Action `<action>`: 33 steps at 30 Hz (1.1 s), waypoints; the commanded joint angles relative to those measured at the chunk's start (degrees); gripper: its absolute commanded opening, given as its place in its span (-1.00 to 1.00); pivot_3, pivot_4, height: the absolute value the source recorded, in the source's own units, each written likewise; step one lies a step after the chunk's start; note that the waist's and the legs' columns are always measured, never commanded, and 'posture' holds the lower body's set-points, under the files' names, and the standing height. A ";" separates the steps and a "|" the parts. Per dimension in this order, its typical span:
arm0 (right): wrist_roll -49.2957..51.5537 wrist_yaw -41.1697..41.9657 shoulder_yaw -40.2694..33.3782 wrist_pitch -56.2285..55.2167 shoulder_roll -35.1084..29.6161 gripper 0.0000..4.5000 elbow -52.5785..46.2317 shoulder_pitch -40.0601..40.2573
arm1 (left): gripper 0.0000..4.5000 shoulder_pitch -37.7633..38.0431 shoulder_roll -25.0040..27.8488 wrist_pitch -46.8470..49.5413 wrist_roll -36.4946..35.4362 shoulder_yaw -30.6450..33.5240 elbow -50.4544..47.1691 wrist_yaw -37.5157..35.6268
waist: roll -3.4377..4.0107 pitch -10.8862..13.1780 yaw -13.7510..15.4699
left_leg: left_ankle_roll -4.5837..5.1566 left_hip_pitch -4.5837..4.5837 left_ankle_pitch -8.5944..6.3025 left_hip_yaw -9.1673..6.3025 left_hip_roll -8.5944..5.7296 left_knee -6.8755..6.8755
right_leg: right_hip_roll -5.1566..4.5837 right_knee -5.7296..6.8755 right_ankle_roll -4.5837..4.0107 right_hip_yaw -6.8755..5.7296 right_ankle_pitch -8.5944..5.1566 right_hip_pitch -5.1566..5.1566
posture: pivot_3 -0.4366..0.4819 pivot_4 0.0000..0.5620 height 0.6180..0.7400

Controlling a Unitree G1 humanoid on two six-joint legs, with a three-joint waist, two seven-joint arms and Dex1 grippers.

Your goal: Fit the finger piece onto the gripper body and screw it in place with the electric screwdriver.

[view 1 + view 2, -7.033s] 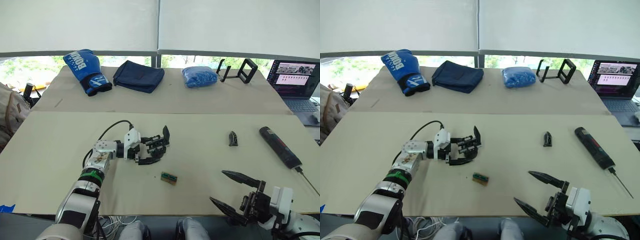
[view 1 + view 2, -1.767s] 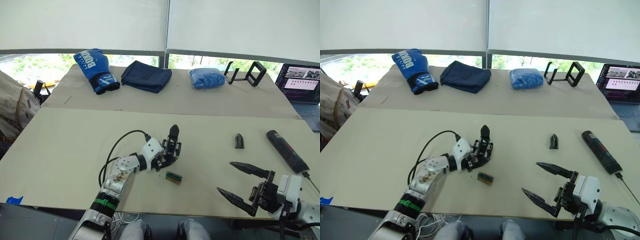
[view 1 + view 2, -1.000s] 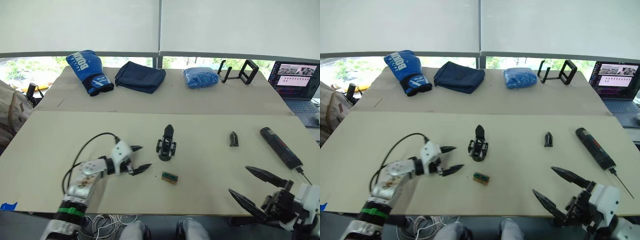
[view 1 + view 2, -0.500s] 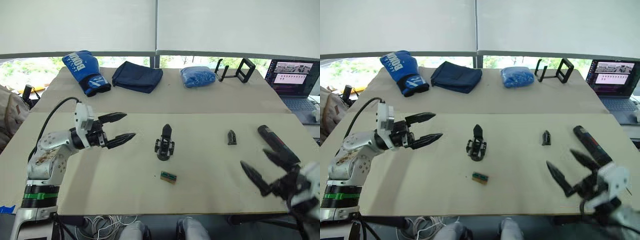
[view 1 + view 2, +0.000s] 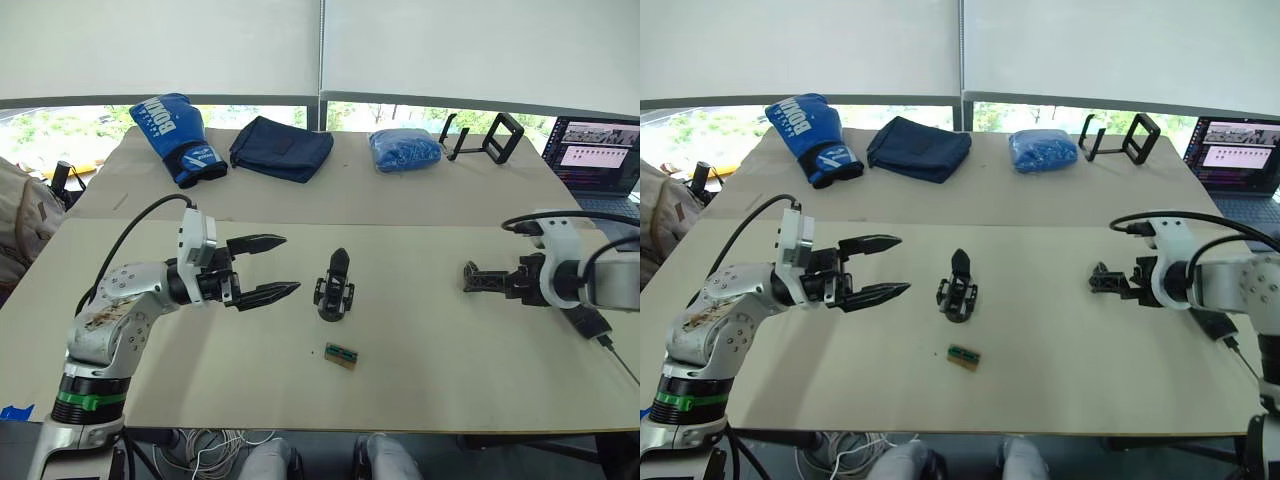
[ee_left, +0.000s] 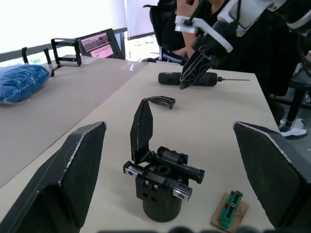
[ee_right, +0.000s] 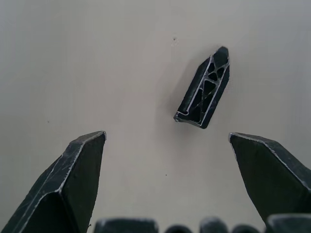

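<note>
Reaching for the finger piece

Right end effector (image 7: 165, 182), spread wide, hovers over the finger piece (image 7: 204, 90); next, descend and close. Left end effector (image 5: 270, 268) waits wide beside the gripper body (image 5: 334, 291).

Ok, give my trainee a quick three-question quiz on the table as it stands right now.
1. True or false: the finger piece lies flat on the table, gripped by nothing.
2. Which gripper hangs over the finger piece? A) the left gripper B) the right gripper
3. Fill in: the gripper body stands on its round barrel with one finger pointing ____.

Key: 1 true, since the right gripper's fingers are spread either side with a gap all round. 2 B, while the left gripper is open beside the gripper body. 3 up, and the small green block lies near it.
</note>
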 commanded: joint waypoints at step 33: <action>-45.15 18.66 14.91 -15.88 23.83 0.62 60.66 -33.05 | 1.00 -4.30 0.47 -2.14 1.16 -1.60 -0.99 -3.37 | 0.09 0.02 -1.74 | -0.24 -0.05 0.13 0.35 0.08 -0.09 | 0.15 0.30 0.05 -0.08 0.02 -0.38 | -0.05 -0.47 1.00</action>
